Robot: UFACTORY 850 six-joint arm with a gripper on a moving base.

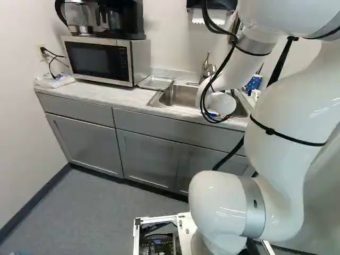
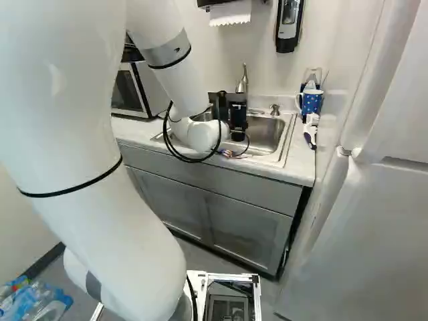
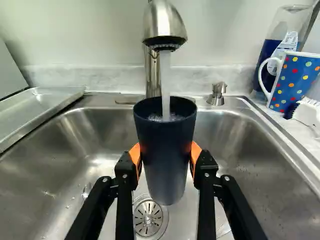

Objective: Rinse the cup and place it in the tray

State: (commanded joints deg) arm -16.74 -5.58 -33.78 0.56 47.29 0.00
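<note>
Two orange pads of your gripper pinch the dark blue cup from opposite sides, so the fingers stand apart by just the width of its body. You have it about midway down, upright, its rim free of the pads, a good place to keep hold. Judging by the smooth wall, expect something stiff and light when drained, but heavier as it fills and slippery once wet; its taper towards the base asks you for a steady, even squeeze. Directly above, the faucet sends a stream of water into the cup's open mouth, so the rinse looks under way. Beneath your grip lie the drain and the steel sink, where you would best tip the water out before carrying the cup off. Further out, the metal tray sits beside the sink, between it and the microwave; swing that way with care for the faucet. On the far side of the sink stands a dotted mug, well apart from your work.
</note>
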